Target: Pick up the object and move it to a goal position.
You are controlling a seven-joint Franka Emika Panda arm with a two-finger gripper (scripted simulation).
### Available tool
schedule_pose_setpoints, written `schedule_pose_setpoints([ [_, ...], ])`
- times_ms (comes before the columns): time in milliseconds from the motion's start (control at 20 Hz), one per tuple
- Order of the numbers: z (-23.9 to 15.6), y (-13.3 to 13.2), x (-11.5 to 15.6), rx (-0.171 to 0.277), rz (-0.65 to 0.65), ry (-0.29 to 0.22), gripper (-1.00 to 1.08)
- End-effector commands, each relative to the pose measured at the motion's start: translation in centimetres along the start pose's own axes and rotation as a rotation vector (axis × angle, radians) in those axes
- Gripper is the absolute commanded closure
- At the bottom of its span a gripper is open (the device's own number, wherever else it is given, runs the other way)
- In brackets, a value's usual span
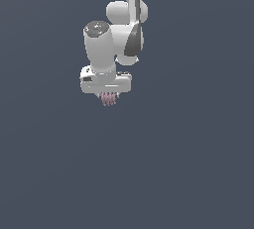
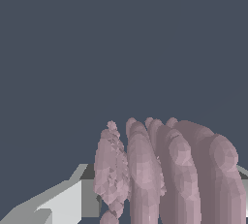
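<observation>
In the exterior view the white arm reaches down from the top, and its gripper (image 1: pixel 108 95) points downward in the upper middle of the picture. The object (image 1: pixel 108 98), a tiny pale pink-mauve ribbed item, pokes out just below the white hand, far narrower than the hand. The finger tips show on either side of it there. In the wrist view the object (image 2: pixel 164 174) fills the foreground as several tall rounded ridges, with a grey-white finger (image 2: pixel 63 201) pressed against one side. The gripper is shut on the object, which hangs free of any surface.
Only a flat dark blue-grey background surrounds the arm in both views. No other objects, containers or edges show.
</observation>
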State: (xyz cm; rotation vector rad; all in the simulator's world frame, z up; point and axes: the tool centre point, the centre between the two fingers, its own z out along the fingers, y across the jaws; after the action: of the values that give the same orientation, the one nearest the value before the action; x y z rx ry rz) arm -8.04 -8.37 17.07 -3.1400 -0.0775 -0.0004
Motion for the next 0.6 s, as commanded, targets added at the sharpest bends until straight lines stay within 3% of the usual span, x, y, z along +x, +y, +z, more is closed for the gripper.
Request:
schedule_pose_setpoints([
  [0,-2.5,0.5,-0.9,0.0,0.0,0.0,1.08],
  [550,-12.4,2.6,-4.0,0.001,0.0,0.0,1.08],
])
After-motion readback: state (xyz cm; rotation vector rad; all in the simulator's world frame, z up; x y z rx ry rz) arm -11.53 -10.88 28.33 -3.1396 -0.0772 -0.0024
